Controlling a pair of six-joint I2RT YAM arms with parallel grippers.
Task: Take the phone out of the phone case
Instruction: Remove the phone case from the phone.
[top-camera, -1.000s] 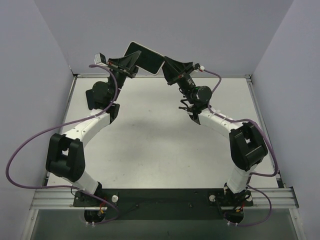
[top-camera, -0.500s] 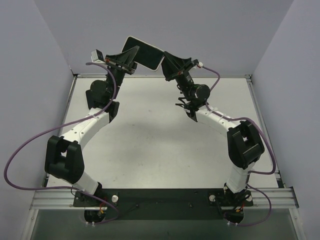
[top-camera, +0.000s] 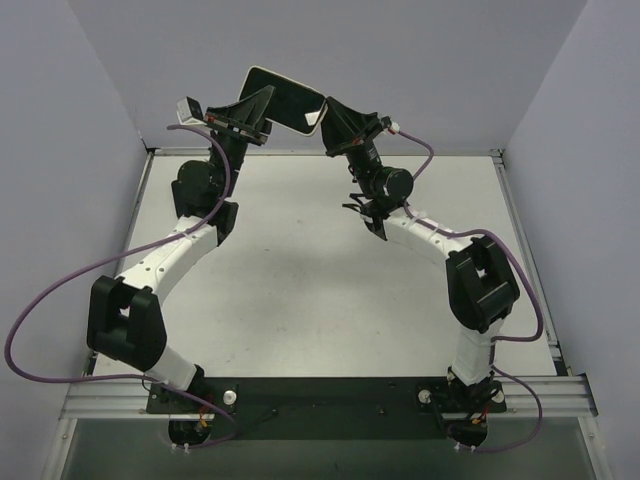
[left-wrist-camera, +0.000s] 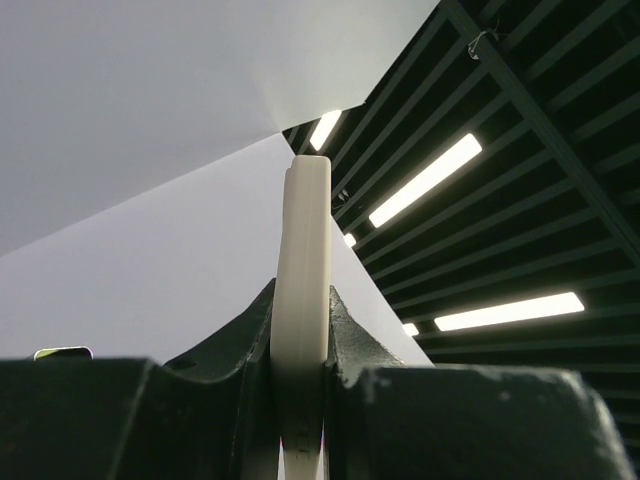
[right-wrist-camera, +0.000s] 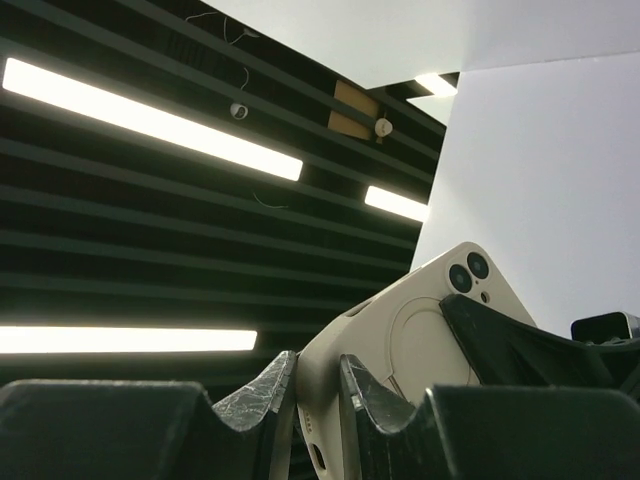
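The phone, dark screen up, sits in a cream case and is held high above the far edge of the table between both arms. My left gripper is shut on the phone's left end; the left wrist view shows the cream case edge pinched upright between the jaws. My right gripper is shut on the phone's right end; the right wrist view shows the case back with its ring and two camera lenses, its lower corner between the jaws. The left finger shows across the case back.
The white table lies below, with grey walls on three sides. Purple cables loop from both arms. The black base rail runs along the near edge. Ceiling lights fill both wrist views.
Both grippers have lifted the phone a little higher and shifted it slightly to the left. Both grips stay the same.
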